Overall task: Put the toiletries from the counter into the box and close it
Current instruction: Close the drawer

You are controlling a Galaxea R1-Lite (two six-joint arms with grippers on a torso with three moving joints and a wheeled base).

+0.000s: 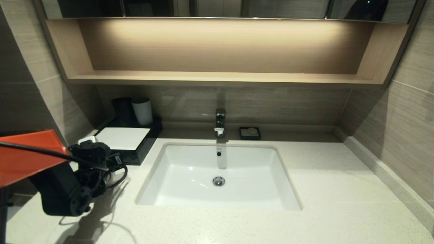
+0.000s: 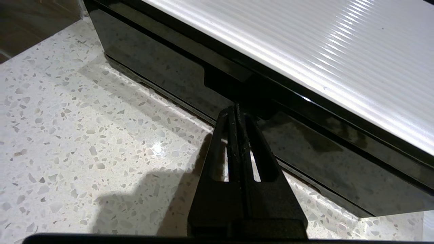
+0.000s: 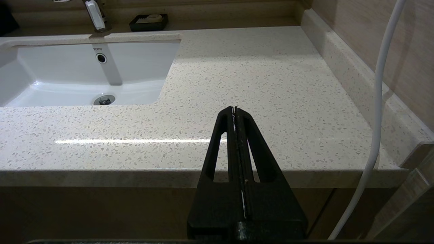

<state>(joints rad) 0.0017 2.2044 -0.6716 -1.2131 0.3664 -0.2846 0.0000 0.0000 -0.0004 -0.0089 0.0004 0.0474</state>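
1. The box (image 1: 137, 154) stands at the back left of the counter (image 1: 339, 189), at about 10 o'clock from the sink (image 1: 190, 189).
2. Its long axis runs from the front corner toward the back wall, and its drawer face (image 2: 162, 74) looks toward the front.
3. A white panel (image 1: 122, 138) lies flat on its top.
4. The left gripper (image 2: 236, 109) has its fingers pressed together with nothing between them; the tips are at the notch in the middle of the drawer face.
5. The drawer looks closed, flush with the box.
6. The right gripper (image 3: 235, 110) hangs before the counter edge, fingers together, empty.
7. I see no packets on the counter.
8. Two cups (image 1: 134, 111) stand behind the panel.
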